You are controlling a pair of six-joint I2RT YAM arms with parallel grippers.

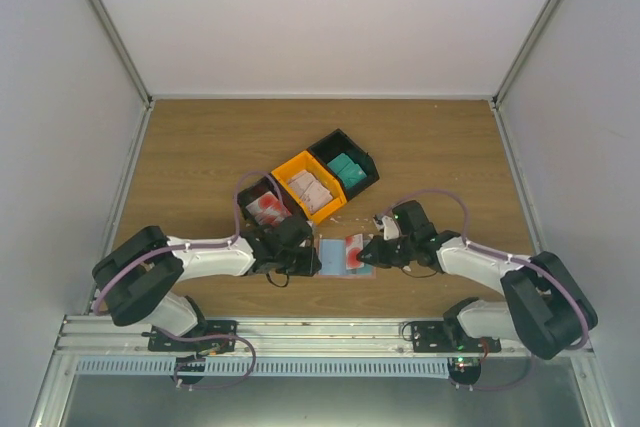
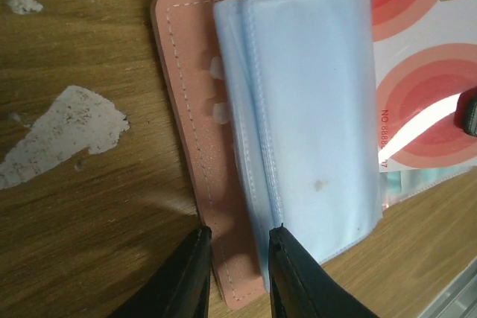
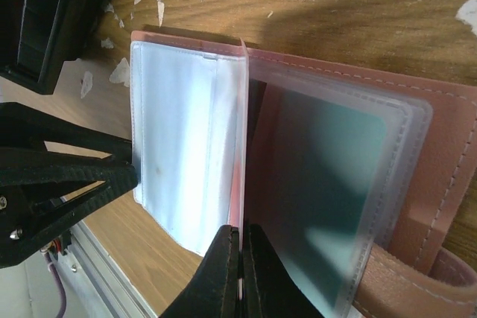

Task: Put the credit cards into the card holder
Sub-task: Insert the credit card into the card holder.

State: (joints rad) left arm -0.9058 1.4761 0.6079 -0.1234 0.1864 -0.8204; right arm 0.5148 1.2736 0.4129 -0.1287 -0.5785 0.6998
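From above, the open wallet (image 1: 345,254) lies on the table (image 1: 200,147) just below the bins (image 1: 305,185), between the left tool (image 1: 300,259) and right tool (image 1: 375,250). The left wrist view shows the left tool (image 2: 237,247) still open at the wallet's (image 2: 186,109) near edge, beside its blue pockets (image 2: 313,109). The right wrist view shows the right tool (image 3: 240,240) pinching a red-and-white card (image 3: 243,147) edge-on at the wallet's (image 3: 447,139) fold; a teal card (image 3: 343,184) sits in a pocket.

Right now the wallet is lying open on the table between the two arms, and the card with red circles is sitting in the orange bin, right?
Not quite. The wallet does lie open on the table between the arms, but the card with red circles is at the wallet, pinched by the right gripper, not in the orange bin. The left wrist view shows it.
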